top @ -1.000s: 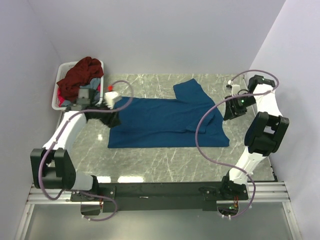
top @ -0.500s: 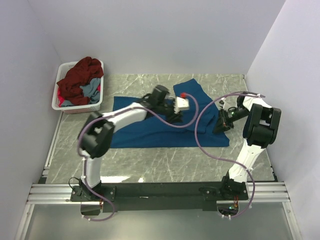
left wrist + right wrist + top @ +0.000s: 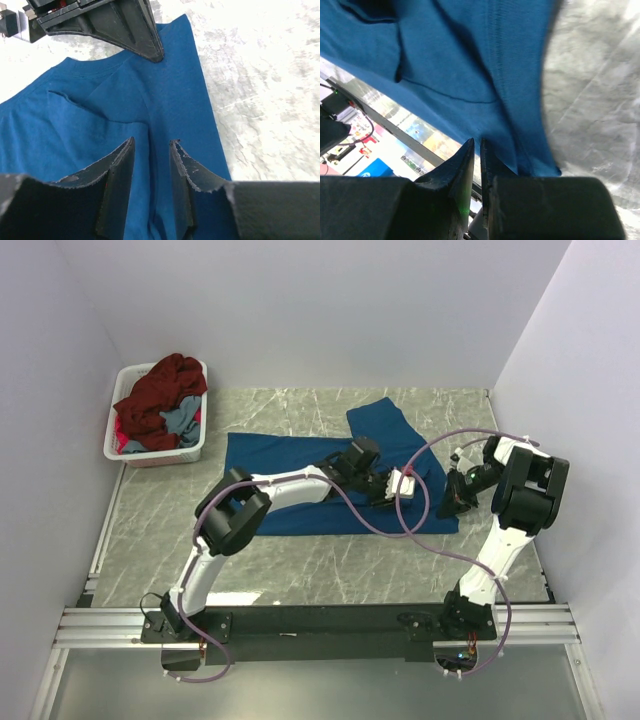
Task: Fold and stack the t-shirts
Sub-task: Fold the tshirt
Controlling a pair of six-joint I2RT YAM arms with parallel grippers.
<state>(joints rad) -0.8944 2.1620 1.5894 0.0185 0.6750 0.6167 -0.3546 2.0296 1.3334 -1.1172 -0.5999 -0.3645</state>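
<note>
The deep blue t-shirt (image 3: 300, 465) lies spread flat on the marble table. My left gripper (image 3: 403, 483) reaches across it to its right part. In the left wrist view the gripper (image 3: 151, 147) is open just above the blue cloth (image 3: 100, 115), with a low crease running between the fingers. My right gripper (image 3: 447, 508) is at the shirt's right edge. In the right wrist view the gripper (image 3: 477, 145) is shut on the hem of the shirt (image 3: 470, 60). It also shows in the left wrist view (image 3: 150, 50), touching the shirt's far edge.
A white basket (image 3: 160, 457) stands at the back left, holding a dark maroon shirt (image 3: 160, 390) and a grey-blue shirt (image 3: 180, 420). Walls close in the table on the left, back and right. Purple cables loop over the shirt's right part.
My left gripper has swung from the shirt's left edge by the basket across to its right part. My right gripper has come down and in to the shirt's right edge.
</note>
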